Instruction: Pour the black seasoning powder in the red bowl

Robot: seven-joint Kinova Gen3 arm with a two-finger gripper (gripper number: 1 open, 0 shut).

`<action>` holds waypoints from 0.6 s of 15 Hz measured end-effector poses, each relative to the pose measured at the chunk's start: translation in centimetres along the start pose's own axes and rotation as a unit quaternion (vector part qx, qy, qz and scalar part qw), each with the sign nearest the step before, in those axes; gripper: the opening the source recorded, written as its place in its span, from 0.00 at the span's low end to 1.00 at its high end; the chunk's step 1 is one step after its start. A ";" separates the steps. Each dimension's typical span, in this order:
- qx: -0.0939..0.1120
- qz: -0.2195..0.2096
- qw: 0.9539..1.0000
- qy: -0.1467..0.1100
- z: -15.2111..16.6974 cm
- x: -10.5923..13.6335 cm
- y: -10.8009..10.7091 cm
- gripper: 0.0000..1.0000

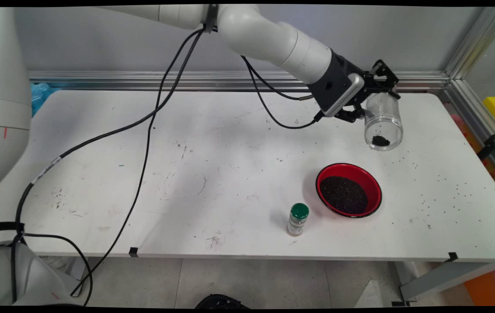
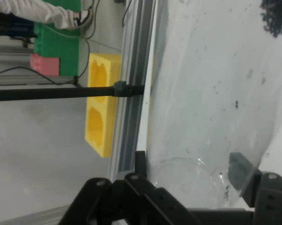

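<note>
My gripper (image 1: 376, 98) is shut on a clear glass jar (image 1: 382, 121), held in the air over the table's far right and tipped mouth down toward the camera. A small clump of black grains (image 1: 380, 140) lies inside the jar at its lower end. In the hand view the jar (image 2: 197, 183) sits between the two fingers (image 2: 241, 168), its wall filling the right half of the picture. Below and to the left of the jar, a red bowl (image 1: 348, 190) full of black grains stands on the white table (image 1: 186, 174).
A small spice bottle with a green cap (image 1: 298, 219) stands left of the bowl near the front edge. Loose black grains (image 1: 443, 187) are scattered over the table's right side. An aluminium rail (image 1: 230, 80) runs along the back, and black cables (image 1: 147, 130) hang across the left half.
</note>
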 end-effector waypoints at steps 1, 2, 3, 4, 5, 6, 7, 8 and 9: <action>-0.006 -0.010 1.000 0.002 -0.2 0.0 -0.1 0.00; -0.011 -0.020 1.000 0.003 -0.5 -0.1 -0.3 0.00; -0.015 -0.028 0.999 0.005 -0.7 -0.1 -0.4 0.00; -0.020 -0.038 0.999 0.007 -0.9 -0.2 -0.5 0.00; -0.025 -0.049 0.998 0.008 -1.2 -0.3 -0.6 0.00; -0.030 -0.060 0.998 0.010 -1.4 -0.4 -0.7 0.00; -0.035 -0.071 0.997 0.011 -1.6 -0.5 -0.8 0.00; -0.037 -0.080 0.996 0.011 -1.7 -0.6 -0.9 0.00; -0.040 -0.087 0.995 0.012 -1.8 -0.7 -1.0 0.00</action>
